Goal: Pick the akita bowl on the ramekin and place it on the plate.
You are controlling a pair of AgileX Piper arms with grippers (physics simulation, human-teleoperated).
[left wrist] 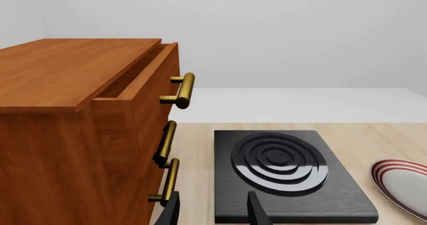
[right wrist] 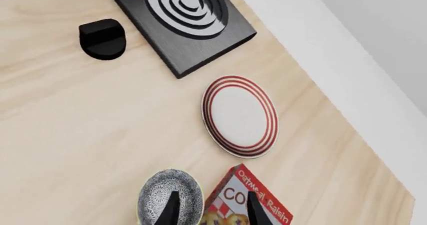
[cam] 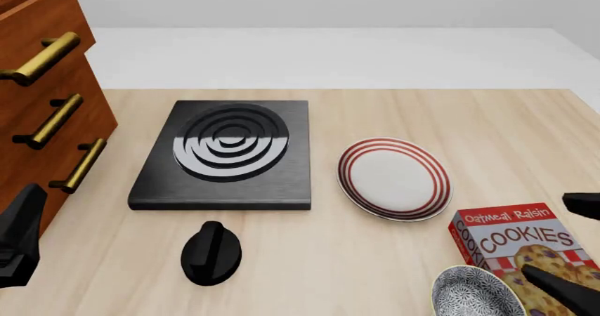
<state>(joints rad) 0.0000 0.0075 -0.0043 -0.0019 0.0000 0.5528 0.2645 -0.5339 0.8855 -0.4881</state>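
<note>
The akita bowl [cam: 478, 293], speckled black and white, sits at the table's near edge beside the cookie box; the ramekin is hidden. The plate [cam: 394, 178], white with red rings, lies farther back, right of the stove, and also shows in the right wrist view [right wrist: 239, 116]. My right gripper [right wrist: 212, 212] is open above the table. One finger lines up over the bowl [right wrist: 170, 202], the other over the box. My left gripper [left wrist: 213, 214] is open and empty, close to the cabinet's front at the left.
A wooden cabinet [cam: 38, 98] with brass handles stands at the left, its top drawer slightly open. A black stove plate [cam: 225, 154] lies mid-table, with a black knob [cam: 211, 253] in front of it. An oatmeal raisin cookie box [cam: 525, 249] lies right of the bowl.
</note>
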